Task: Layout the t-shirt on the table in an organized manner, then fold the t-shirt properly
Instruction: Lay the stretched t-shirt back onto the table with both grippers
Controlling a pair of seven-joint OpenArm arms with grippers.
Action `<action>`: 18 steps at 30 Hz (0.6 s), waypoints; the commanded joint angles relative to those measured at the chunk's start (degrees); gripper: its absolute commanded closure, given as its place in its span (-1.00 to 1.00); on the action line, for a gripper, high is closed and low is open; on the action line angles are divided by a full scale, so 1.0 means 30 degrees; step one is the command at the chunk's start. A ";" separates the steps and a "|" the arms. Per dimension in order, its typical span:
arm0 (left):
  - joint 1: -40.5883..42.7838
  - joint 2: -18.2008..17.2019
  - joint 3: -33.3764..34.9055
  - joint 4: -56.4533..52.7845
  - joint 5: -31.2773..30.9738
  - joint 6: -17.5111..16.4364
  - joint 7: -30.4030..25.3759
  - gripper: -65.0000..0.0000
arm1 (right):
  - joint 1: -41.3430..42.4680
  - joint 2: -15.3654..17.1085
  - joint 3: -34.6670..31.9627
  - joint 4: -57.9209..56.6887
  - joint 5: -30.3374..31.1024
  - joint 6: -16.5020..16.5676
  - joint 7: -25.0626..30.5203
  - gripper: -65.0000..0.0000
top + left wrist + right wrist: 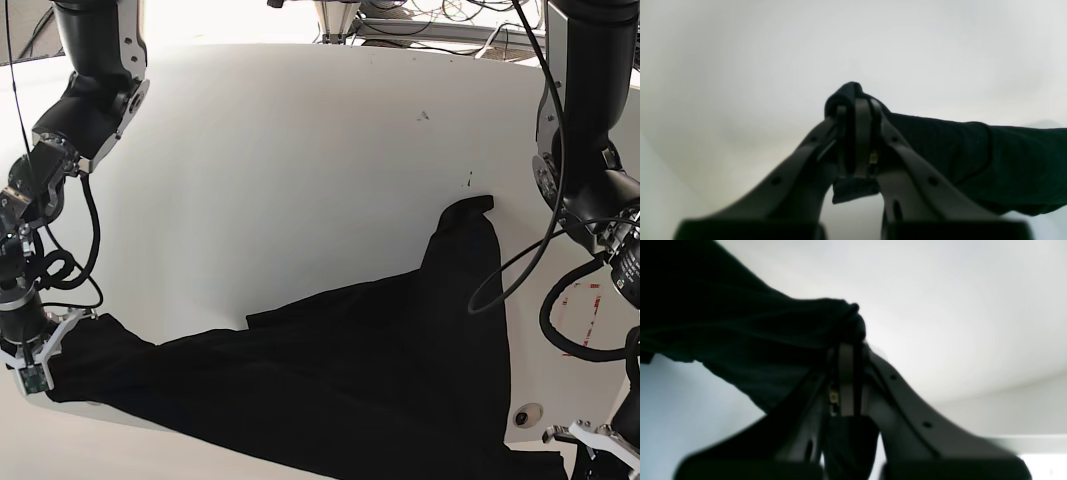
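Note:
The black t-shirt (350, 390) is held stretched between my two grippers above the white table (300, 150), with one part reaching up toward the far right. At the near left of the base view, my right gripper (48, 355) is shut on a bunched corner of the shirt. The right wrist view shows that gripper (848, 340) pinching the cloth (740, 333), which runs off to the left. My left gripper (585, 445) sits at the near right edge, partly cut off. Up close, the left gripper (857, 103) is shut on a fold of cloth (973, 153) trailing right.
A small round metal fitting (527, 413) sits beside the shirt's right edge. Red mark lines (585, 300) show on the table at the right, behind black cables (500, 280) that hang from the arm. Equipment stands beyond the far edge.

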 commanded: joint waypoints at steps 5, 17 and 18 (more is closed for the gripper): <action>0.3798 -0.0334 -0.0152 0.0488 -0.2599 0.0060 -0.0634 0.99 | -0.3966 -0.1138 0.2944 0.1297 -0.0291 -0.0294 0.0288 0.96; 1.1065 -0.0304 -0.0093 0.1279 -0.6819 0.0060 -0.0634 0.99 | -0.8479 -0.2603 0.4497 0.1297 -0.0321 -0.0294 0.1724 0.96; 1.1622 -0.0304 -0.0093 0.1308 -0.7141 0.0060 -0.0634 0.99 | -0.8655 -0.2603 0.4497 0.1297 -0.0321 -0.0294 0.1724 0.96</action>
